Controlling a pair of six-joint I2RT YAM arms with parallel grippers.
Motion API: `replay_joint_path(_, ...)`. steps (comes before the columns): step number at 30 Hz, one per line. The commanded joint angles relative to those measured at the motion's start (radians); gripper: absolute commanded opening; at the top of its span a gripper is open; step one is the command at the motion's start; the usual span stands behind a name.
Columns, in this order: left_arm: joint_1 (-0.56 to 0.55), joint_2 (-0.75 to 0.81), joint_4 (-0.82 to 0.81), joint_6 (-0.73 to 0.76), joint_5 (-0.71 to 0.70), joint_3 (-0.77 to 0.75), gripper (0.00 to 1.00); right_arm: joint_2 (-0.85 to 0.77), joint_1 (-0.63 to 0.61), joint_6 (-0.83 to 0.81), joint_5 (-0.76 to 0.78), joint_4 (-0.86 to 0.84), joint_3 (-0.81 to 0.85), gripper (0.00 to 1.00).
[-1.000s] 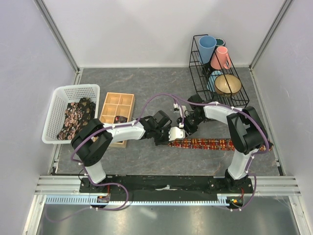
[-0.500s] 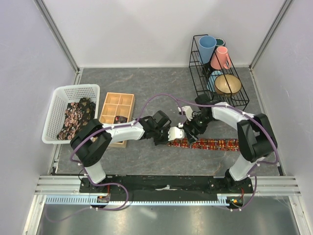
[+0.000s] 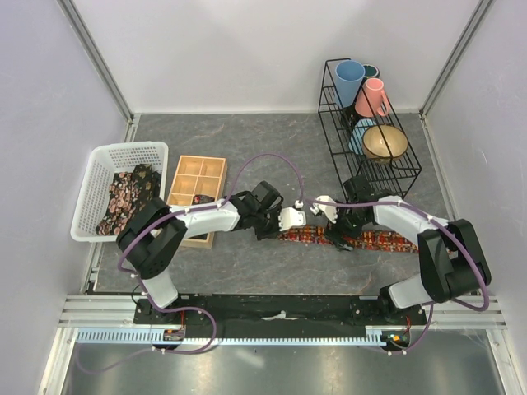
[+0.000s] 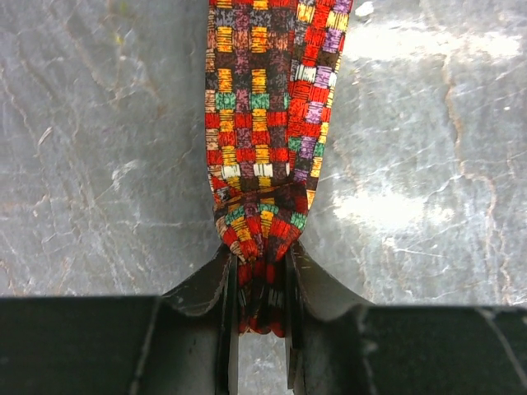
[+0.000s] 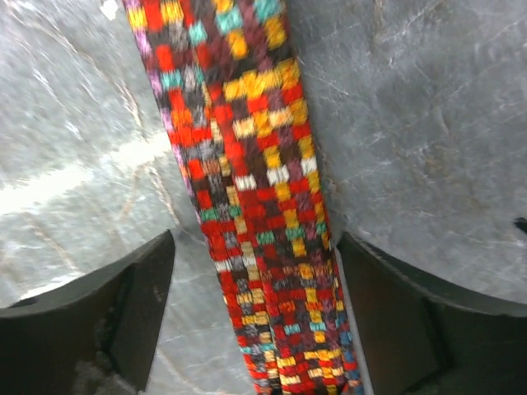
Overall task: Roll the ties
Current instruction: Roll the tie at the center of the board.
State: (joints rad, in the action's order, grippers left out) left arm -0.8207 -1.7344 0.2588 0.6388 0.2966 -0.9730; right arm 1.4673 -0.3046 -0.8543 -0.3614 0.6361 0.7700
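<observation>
A long narrow tie (image 3: 379, 240) with a dense red, orange and yellow check print lies flat along the table's front right. My left gripper (image 3: 293, 225) is shut on its left end. In the left wrist view the bunched tie end (image 4: 262, 247) is pinched between the fingers of that gripper (image 4: 260, 276). My right gripper (image 3: 339, 239) is open and straddles the tie further right. In the right wrist view the tie (image 5: 255, 189) runs between the spread fingers (image 5: 140, 304) without being gripped. More ties (image 3: 128, 197) lie in a white basket.
A white basket (image 3: 103, 156) stands at the left. Beside it is a wooden tray (image 3: 198, 177) with compartments, one holding a dark roll (image 3: 200, 199). A black wire rack (image 3: 366, 160) with cups and a bowl stands at the back right.
My right gripper has moved to the right along the tie, away from the left gripper. The left gripper kept hold of the tie end and shifted slightly back and left.
</observation>
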Motion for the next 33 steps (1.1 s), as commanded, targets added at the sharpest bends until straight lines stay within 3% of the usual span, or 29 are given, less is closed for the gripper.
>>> replay_joint_path(1,0.023,-0.008,0.063,-0.019,-0.036,0.011,0.05,-0.018,0.004,-0.088,0.048,-0.104,-0.072,0.83)
replay_joint_path(4,0.034,-0.005,0.068,-0.021,-0.036,0.013,0.05,-0.006,0.002,-0.103,0.055,-0.128,-0.087,0.74)
replay_joint_path(7,0.055,-0.004,0.085,-0.033,-0.027,0.008,0.05,0.019,0.001,-0.123,0.050,-0.136,-0.087,0.53)
replay_joint_path(13,0.061,0.021,0.088,-0.028,-0.010,0.023,0.05,0.019,-0.001,-0.193,0.064,-0.162,-0.115,0.31)
replay_joint_path(14,0.061,0.025,0.089,-0.028,0.002,0.026,0.05,0.016,-0.001,-0.198,0.071,-0.173,-0.121,0.32)
replay_joint_path(18,0.061,0.044,0.086,-0.025,0.022,0.049,0.05,0.039,-0.001,-0.200,0.091,-0.197,-0.103,0.63)
replay_joint_path(23,0.061,0.078,0.073,0.013,0.038,0.097,0.05,0.028,0.019,-0.213,0.052,-0.136,-0.054,0.86)
replay_joint_path(27,0.061,0.088,0.062,0.045,0.042,0.112,0.06,-0.031,0.024,-0.074,-0.082,-0.023,0.054,0.96)
replay_joint_path(33,0.060,0.091,0.028,0.048,0.052,0.128,0.06,-0.056,0.024,0.214,-0.267,0.030,0.196,0.98)
